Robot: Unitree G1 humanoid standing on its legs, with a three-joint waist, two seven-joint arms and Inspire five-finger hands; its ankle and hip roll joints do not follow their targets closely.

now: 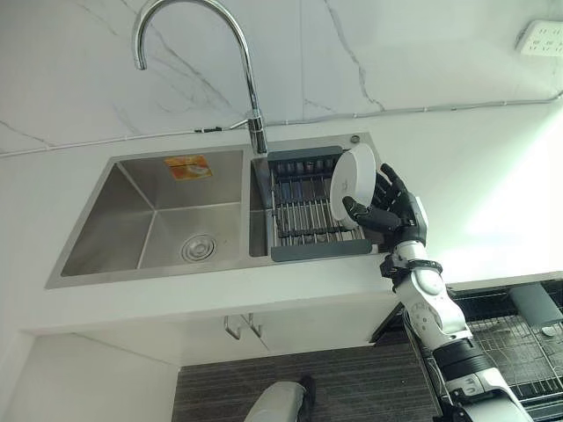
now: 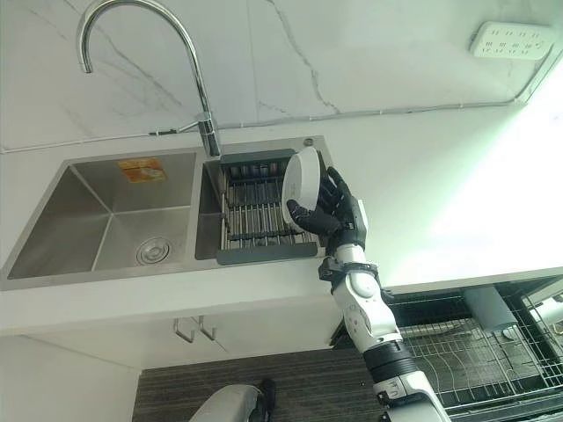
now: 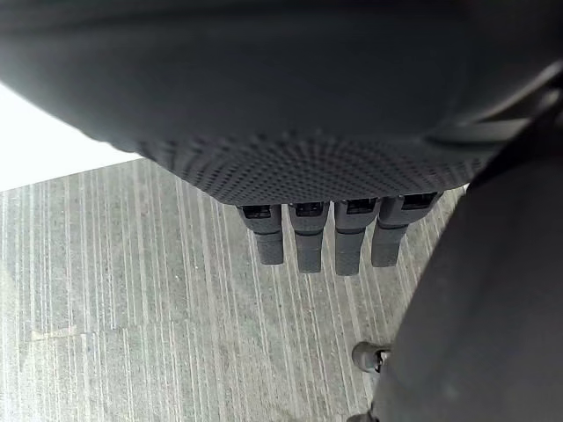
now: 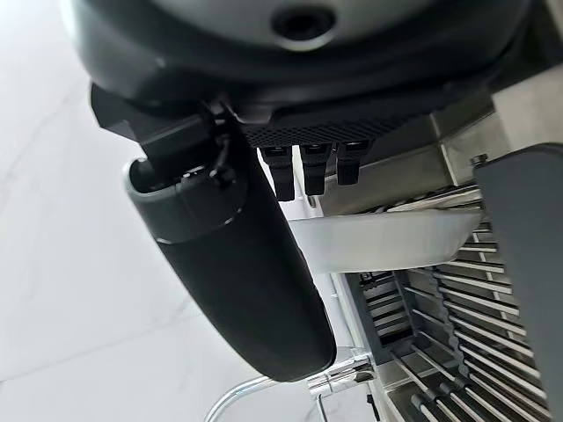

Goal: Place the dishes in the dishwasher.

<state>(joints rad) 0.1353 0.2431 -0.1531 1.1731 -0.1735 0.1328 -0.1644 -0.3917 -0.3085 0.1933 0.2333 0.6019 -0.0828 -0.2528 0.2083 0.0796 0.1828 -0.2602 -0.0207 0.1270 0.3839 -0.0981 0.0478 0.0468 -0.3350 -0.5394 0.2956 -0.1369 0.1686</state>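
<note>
Over drying rack (image 1: 303,211), right robot hand (image 1: 396,211) open around bowl (image 1: 352,180)

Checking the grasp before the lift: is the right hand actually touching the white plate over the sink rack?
Not yet touching. In the left eye view the right hand has its thumb across the white plate's front and fingers behind it; the right wrist view shows the hand still open.

White bowl (image 1: 352,185) on edge over sink rack (image 1: 303,211)

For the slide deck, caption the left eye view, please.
Right hand reaches open around a white plate on edge over the sink's drying rack, open dishwasher rack below.
</note>
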